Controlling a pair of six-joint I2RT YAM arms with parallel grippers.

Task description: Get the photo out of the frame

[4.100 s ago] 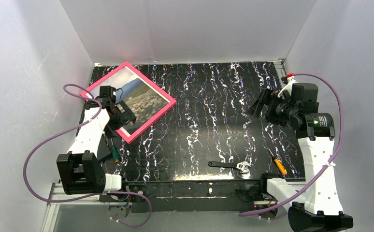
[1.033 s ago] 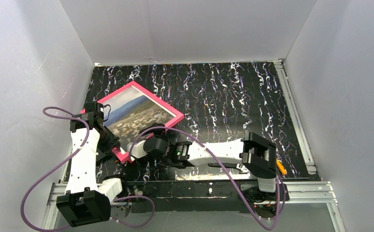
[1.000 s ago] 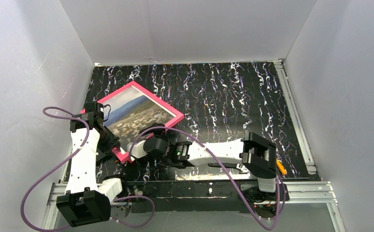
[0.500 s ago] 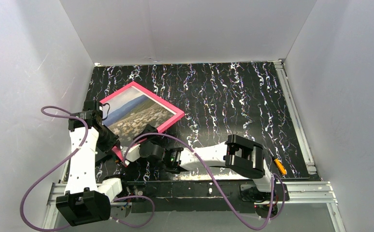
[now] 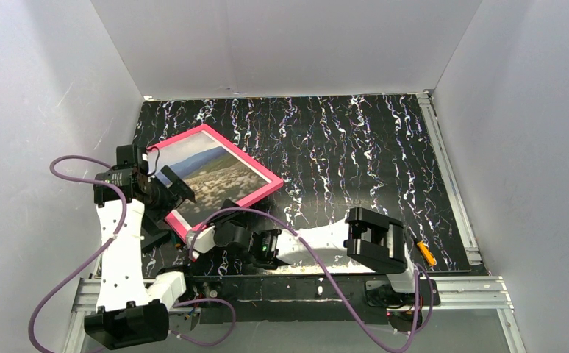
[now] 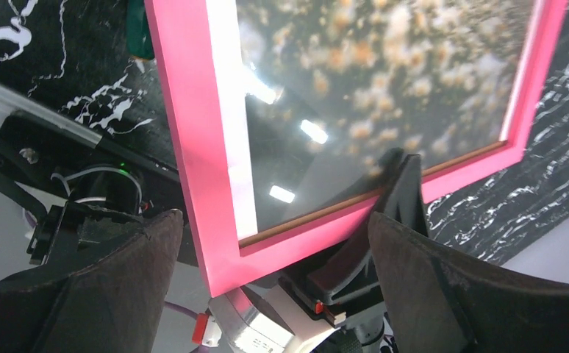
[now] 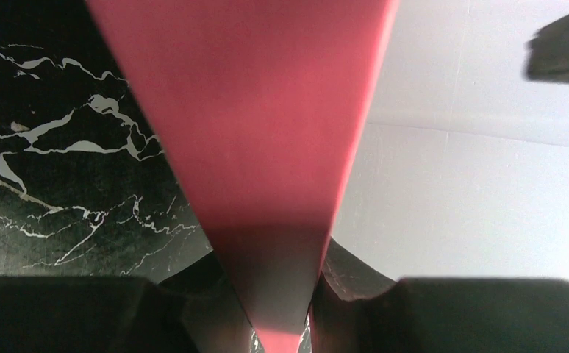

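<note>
Right jaws pressed shut on pink frame (image 6: pixel 193 147); near edge is pinched between dark pads (image 7: pixel 83 316). Left jaws spread wide over frame's near corner, nothing gripped. Photo (image 5: pixel 215 176) is seen inside frame, face up under shiny glass, white strip along one side. Frame is held at slant over far-left part of black marbled bench (image 5: pixel 355 147).

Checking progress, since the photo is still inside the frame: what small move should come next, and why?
Probably lower the open left gripper and close it on the frame at its pink corner. The right gripper pinches the near edge, the photo faces up, and two grips would help turn the back up.
</note>
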